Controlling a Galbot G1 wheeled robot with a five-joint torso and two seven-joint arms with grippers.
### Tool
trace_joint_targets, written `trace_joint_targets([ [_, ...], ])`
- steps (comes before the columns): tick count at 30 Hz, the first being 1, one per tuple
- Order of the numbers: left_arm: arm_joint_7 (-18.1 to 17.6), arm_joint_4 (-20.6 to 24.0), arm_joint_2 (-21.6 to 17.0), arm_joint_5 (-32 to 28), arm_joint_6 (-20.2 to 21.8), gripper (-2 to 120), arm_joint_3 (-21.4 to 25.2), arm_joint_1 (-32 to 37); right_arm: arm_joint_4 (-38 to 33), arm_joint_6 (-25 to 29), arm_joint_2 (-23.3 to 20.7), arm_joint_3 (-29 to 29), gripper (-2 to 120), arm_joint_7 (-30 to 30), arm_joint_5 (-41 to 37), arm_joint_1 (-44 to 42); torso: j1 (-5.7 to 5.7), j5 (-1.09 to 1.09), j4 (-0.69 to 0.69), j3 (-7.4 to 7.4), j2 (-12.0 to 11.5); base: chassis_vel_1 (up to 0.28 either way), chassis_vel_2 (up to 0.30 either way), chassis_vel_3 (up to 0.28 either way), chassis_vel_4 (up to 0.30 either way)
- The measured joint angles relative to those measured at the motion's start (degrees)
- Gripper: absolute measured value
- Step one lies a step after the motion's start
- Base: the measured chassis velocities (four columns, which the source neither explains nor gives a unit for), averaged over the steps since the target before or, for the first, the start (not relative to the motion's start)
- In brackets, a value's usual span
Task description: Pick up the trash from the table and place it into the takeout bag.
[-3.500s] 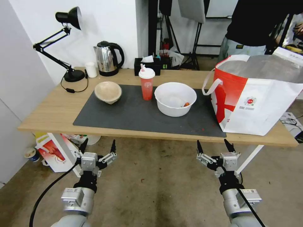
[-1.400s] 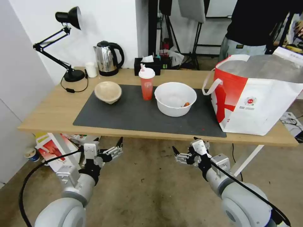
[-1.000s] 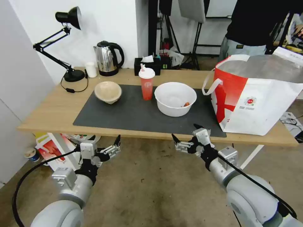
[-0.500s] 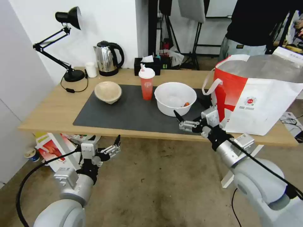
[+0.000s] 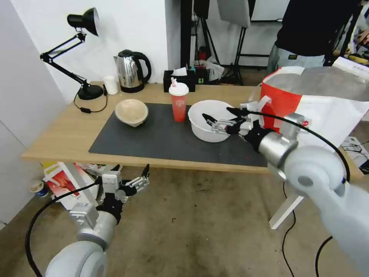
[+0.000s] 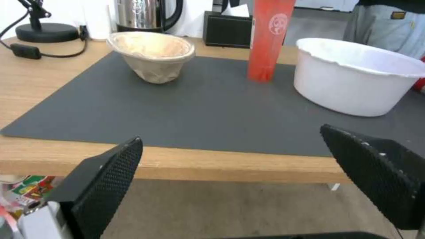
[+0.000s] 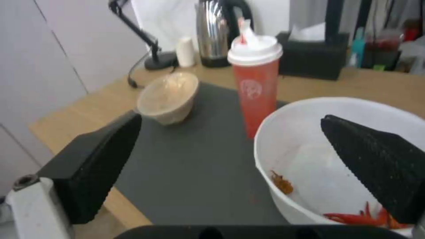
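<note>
White plastic bowl [image 5: 212,120] sits on the dark grey mat [image 5: 161,140], right-of-centre on the table [image 5: 69,134], w/ red food scraps in its bottom. Right gripper [image 5: 220,116] hangs over the bowl's mouth, jaws wide apart, one finger over the bowl's inside, the other above its rim toward the bag; nothing held. In the right wrist view the bowl [image 7: 336,159] shows chilli bits and an orange scrap inside, the gripper's two black fingertips [image 7: 372,166] spread to either side. Red drink cup [image 5: 178,100] w/ white lid stands upright just beside the bowl on its left, apart from it. Beige pulp bowl [image 5: 131,112] sits further left on the mat, tipped a bit. Takeout bag [image 5: 326,111], white w/ red side panel and foil lining, stands open at the table's right end, near the bowl; the right arm crosses in front of it. Left gripper [image 5: 130,177] is held in front of the table's front edge, a little above table height, jaws apart, empty. Back of table: kettle [image 5: 132,71], small white cup [image 5: 111,84], desk lamp [image 5: 77,50], black tissue box [image 5: 179,80].
</note>
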State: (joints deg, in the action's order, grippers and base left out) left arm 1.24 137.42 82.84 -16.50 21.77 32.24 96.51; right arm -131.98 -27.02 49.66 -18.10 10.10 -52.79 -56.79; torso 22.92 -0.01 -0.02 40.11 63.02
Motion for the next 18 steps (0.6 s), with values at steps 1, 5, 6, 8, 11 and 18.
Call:
trace_joint_targets([
  [1, 0.0, -0.2, 0.0, 0.0, 0.0, 100, -0.1, -0.1, 1.0, -1.1, -0.8, 0.8, 100, 0.4, -2.8, 2.0, 0.0, 0.0, -0.01, 0.0, 0.0, 0.0, 0.0, 0.0, 0.0],
  [5, 0.1, -0.4, 0.9, 0.3, 0.1, 100, -0.3, -0.1, 6.6, -5.1, -3.1, 7.0, 100, 1.1, -10.5, 11.3, 0.0, 0.01, 0.0, 0.0, 0.0, 0.0, 0.0, 0.0, 0.0],
  [6, 0.1, -0.4, 1.0, 0.5, 0.1, 100, -0.3, -0.1, 8.3, -6.2, -3.1, 9.0, 100, 1.2, -11.5, 14.0, 0.0, 0.03, 0.01, 0.0, 0.0, 0.0, 0.0, 0.0, 0.0],
  [8, 0.0, -0.4, 1.4, 0.8, 0.1, 100, -0.2, -0.1, 12.8, -9.9, -2.0, 15.0, 100, 2.0, -14.1, 22.3, 0.0, 0.0, 0.03, 0.01, 0.0, 0.0, 0.0, 0.0, 0.0],
  [11, 0.0, -0.4, 1.7, 0.9, 0.2, 100, 0.1, 0.1, 16.9, -14.0, -0.2, 21.6, 100, 4.7, -16.6, 30.3, 0.0, 0.0, 0.03, 0.0, 0.0, 0.0, 0.0, 0.0, 0.0],
  [18, 0.1, -0.4, 2.3, 1.1, 0.2, 100, 0.3, 0.4, 26.0, -14.7, 5.2, 33.8, 100, 7.5, -16.7, 42.0, 0.01, 0.0, 0.03, 0.0, 0.0, 0.0, 0.0, 0.0, 0.0],
])
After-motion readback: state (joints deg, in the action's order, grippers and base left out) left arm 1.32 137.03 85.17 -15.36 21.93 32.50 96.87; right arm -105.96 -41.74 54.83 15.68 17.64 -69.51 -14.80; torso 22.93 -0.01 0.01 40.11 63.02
